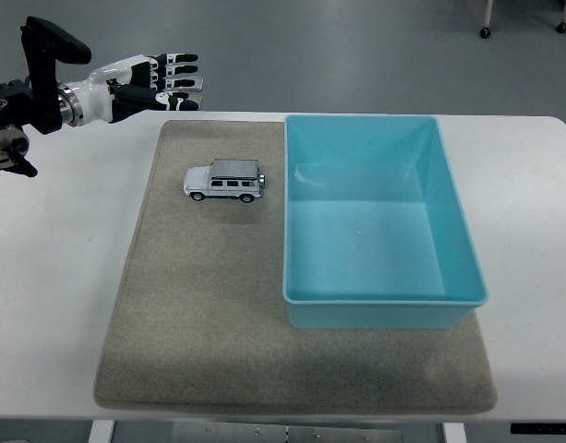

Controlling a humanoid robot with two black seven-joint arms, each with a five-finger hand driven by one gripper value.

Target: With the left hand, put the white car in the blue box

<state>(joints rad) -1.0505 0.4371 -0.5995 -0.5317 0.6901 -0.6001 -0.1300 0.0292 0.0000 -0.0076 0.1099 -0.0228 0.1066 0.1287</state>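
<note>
The left hand (158,78) hangs over the far left corner of the desk (61,268), fingers stretched out and apart, pointing toward the right, and holding nothing. It sits above the far edge of the grey mat (209,314), well apart from the white car (224,181) and higher up in the head view. The right arm does not show.

The white car stands on its wheels on the mat's far part, side-on, its nose toward the left. It lies just left of the blue box (379,300), near the box's left wall but not touching it. The box rests on the mat's right part and has nothing in it.

As a judgement, the task has barely begun. No grasp has been made, the car is untouched and the box is unfilled. What is left is nearly everything: bringing the hand down over the car, closing the fingers on its body, lifting it clear of the mat, carrying it right over the box's wall, and letting go inside. The carry should be brief, since the car and box are close neighbours.
</note>
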